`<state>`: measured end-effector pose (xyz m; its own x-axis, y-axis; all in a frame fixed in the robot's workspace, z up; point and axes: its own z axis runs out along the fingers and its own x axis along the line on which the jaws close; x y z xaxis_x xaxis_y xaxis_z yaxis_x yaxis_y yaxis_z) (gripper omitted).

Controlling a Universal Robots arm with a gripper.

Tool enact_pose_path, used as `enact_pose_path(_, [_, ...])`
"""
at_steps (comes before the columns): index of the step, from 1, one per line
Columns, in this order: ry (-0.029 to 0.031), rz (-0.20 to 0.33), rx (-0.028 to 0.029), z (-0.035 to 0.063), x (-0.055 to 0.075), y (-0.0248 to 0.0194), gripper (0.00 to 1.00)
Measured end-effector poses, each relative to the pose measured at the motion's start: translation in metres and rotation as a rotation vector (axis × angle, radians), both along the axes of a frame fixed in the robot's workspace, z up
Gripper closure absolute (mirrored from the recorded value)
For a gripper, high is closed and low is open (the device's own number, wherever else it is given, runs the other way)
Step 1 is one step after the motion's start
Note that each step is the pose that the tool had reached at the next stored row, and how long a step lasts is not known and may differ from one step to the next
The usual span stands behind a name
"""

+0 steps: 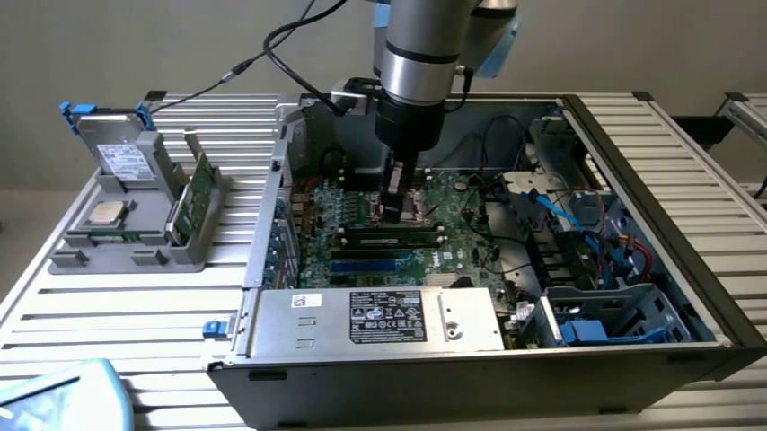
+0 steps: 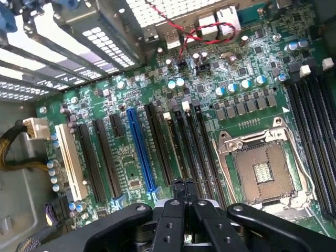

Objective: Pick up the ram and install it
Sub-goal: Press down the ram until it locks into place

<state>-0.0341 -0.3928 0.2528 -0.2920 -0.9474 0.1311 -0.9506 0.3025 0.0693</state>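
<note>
Claw [image 2: 184, 185] pressing its fingers together over the motherboard [image 2: 157, 105], holding nothing.
The ram [image 1: 390, 241] is sitting in a slot inside the open computer case [image 1: 695, 269], just at six o'clock from the claw [image 1: 396, 208]; the grey surface [image 1: 108, 305] is carrying the case.

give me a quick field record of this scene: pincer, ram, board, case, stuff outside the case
pincer: shut, tips just above the slots beside the CPU socket
ram: long thin dark-green memory stick with black chips, lying in a motherboard slot
board: green motherboard with a blue slot, a white slot and an empty silver CPU socket
case: open black computer case, grey power supply at the front
outside: grey parts holder at the exterior view's left
</note>
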Motion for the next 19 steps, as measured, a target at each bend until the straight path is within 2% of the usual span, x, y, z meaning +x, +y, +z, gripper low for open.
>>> enact_pose_path(7, [-0.0009,-0.115,0.0000,-0.0001,0.0000,0.0000,0.89])
enact_pose_path(8, [-0.0049,-0.142,0.0001,-0.0002,0.0000,0.0000,0.89])
enact_pose_path(15, [-0.0307,-0.221,-0.0004,-0.0003,0.0000,0.0000,0.89])
enact_pose_path(19, [-0.0504,-0.260,-0.0040,-0.0003,0.0000,0.0000,0.89])
